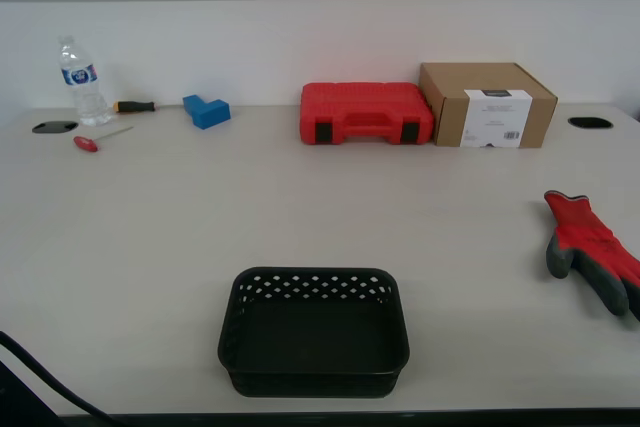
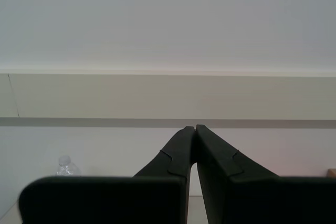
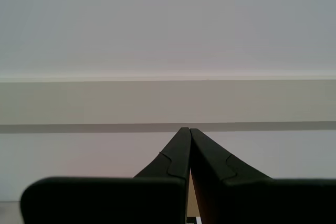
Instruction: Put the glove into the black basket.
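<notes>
The red knit glove [image 1: 590, 250] with grey coated fingers lies flat on the table at the exterior view's right edge. The black basket [image 1: 314, 344] with mesh sides stands empty near the table's front edge, at the middle. My first gripper [image 3: 185, 129] is shut with its fingertips touching, empty, and faces the far wall. My second gripper [image 2: 194, 127] is also shut and empty, facing the wall. Neither gripper shows in the exterior view. Both are away from the glove and the basket.
At the back of the table stand a red tool case [image 1: 365, 113], a cardboard box [image 1: 487, 104], a blue block [image 1: 206, 110], two screwdrivers [image 1: 98, 139] and a water bottle [image 1: 80, 81]. The bottle's cap also shows in the second wrist view [image 2: 66, 166]. A dark cable [image 1: 40, 377] crosses the near corner.
</notes>
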`<state>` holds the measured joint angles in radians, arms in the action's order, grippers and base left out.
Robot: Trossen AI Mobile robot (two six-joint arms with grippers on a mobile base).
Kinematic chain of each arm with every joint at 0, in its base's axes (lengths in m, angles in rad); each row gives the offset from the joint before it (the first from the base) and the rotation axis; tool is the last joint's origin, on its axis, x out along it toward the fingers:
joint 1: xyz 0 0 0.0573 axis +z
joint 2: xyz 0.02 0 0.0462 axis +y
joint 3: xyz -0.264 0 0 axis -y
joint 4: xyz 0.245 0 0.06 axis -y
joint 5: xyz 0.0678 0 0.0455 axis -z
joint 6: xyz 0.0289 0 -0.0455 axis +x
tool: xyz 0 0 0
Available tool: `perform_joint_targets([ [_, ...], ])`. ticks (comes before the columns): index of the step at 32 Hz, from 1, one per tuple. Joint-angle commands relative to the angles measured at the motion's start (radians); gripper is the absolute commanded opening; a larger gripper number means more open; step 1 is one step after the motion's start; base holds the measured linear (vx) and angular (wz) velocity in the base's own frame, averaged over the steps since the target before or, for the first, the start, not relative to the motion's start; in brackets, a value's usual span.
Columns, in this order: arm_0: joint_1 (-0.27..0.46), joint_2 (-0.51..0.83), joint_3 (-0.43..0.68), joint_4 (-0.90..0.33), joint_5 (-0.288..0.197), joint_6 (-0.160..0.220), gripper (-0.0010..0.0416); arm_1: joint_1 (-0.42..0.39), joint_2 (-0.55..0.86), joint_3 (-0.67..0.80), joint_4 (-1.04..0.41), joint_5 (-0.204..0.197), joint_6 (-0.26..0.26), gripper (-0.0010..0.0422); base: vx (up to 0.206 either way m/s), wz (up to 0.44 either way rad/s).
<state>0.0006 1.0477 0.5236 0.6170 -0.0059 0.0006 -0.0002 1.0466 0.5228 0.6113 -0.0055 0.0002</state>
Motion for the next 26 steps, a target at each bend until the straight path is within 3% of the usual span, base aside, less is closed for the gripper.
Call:
perform_joint_targets([
  [1, 0.0, 0.0, 0.001, 0.003, 0.0, 0.002, 0.0001, 0.0, 0.0, 0.001, 0.004, 0.002, 0.0, 0.0, 0.0, 0.0],
  [24, 0.0, 0.0, 0.001, 0.005, 0.0, -0.002, 0.0001, 0.0, 0.0, 0.001, 0.004, 0.002, 0.0, 0.0, 0.0, 0.0],
  [26, 0.0, 0.0, 0.001, 0.003, 0.005, -0.015, 0.0001, 0.0, 0.0, 0.001, 0.004, 0.002, 0.0, 0.0, 0.0, 0.0],
])
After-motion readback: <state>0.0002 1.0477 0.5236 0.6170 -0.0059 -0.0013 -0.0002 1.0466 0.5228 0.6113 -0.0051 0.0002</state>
